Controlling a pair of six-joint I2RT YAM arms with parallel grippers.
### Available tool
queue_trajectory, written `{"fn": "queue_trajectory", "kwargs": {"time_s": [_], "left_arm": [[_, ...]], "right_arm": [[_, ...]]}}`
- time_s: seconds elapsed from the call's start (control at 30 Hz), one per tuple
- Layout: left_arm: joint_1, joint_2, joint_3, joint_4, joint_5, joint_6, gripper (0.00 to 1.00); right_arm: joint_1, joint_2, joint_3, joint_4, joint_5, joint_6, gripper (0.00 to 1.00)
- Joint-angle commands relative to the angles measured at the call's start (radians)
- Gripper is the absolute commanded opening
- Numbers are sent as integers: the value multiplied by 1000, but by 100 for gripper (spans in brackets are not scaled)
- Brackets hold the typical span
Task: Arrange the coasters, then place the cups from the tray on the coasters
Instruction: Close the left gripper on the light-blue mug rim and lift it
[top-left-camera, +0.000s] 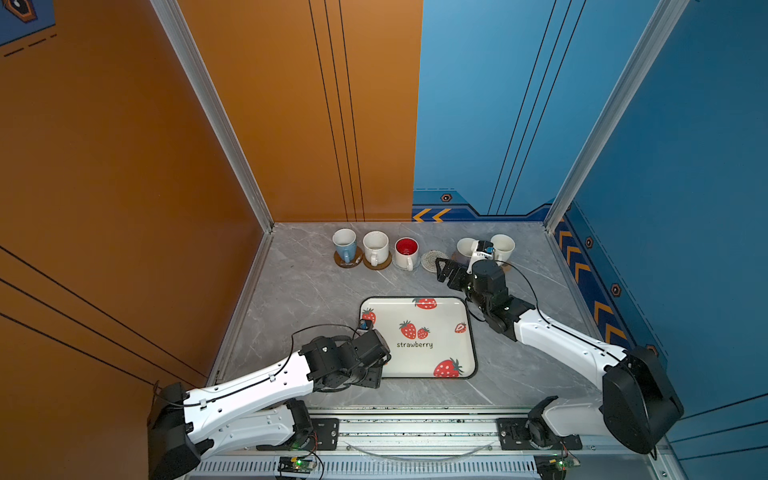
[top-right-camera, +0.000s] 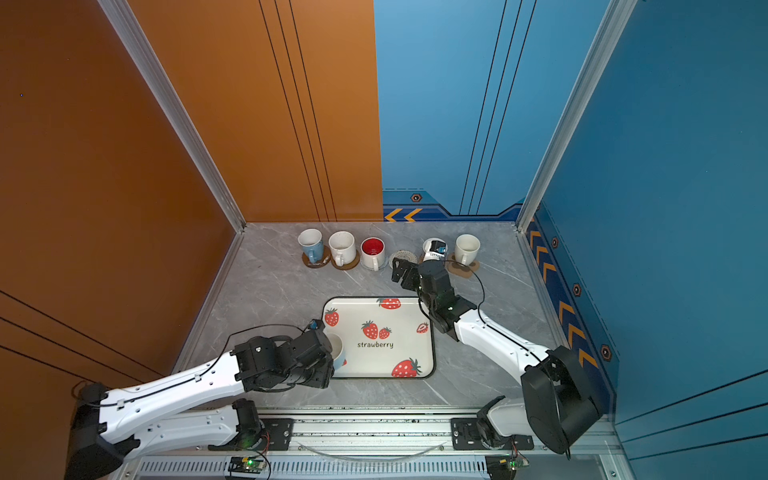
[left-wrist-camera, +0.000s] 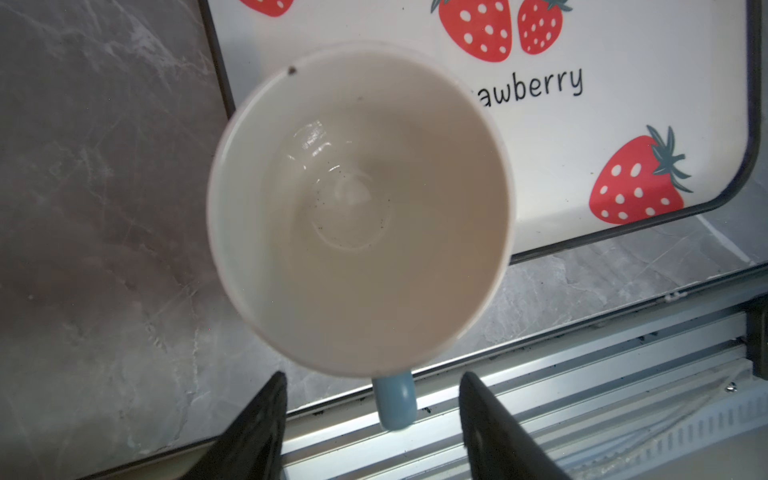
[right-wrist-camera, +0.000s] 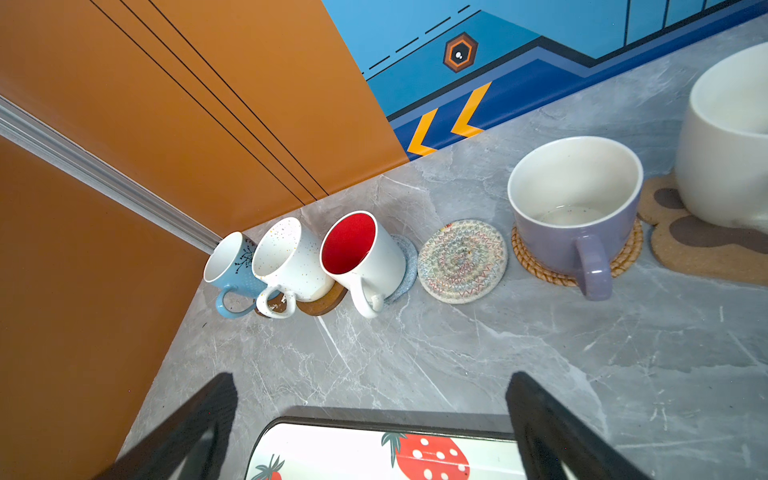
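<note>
**ONE CUP ON TRAY, L JAWS ASTRIDE ITS HANDLE**

At near-left corner of the tray (top-left-camera: 440, 361): near light blue cup (left-wrist-camera: 361, 208), upright, empty (handle pointing at the near rail (left-wrist-camera: 582, 374)). Right over it, left gripper (left-wrist-camera: 374, 376), fingers (left-wrist-camera: 262, 419) parted either side of the handle w/ gaps both sides, nothing clamped.

Above bare table (right-wrist-camera: 457, 353) btwn tray & far row: right gripper (right-wrist-camera: 370, 378), spread wide, empty.

Along far wall, L to R in both top views:
- far light blue cup (top-left-camera: 345, 249) on left brown disc (top-left-camera: 351, 264)
- speckled white cup (right-wrist-camera: 291, 257) on second brown disc (top-left-camera: 384, 264)
- red-inside cup (right-wrist-camera: 374, 257) on grey coaster (right-wrist-camera: 409, 257)
- cream woven coaster (right-wrist-camera: 461, 262), bare
- lavender cup (right-wrist-camera: 552, 232) on tan woven coaster (right-wrist-camera: 536, 262)
- plain white cup (right-wrist-camera: 723, 166) on paw-print coaster (right-wrist-camera: 698, 253)
</note>
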Motion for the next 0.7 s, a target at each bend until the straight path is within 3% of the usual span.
{"fn": "queue_trajectory", "kwargs": {"time_s": [0.0,0.67], "left_arm": [[-10,14,-16,24,-13,-8,64],[-7,75,-52,93,-9,-17,48]], "right_arm": [[-9,5,6,23,-12,14,99],[-18,15,6,27,-31,22,99]]}}
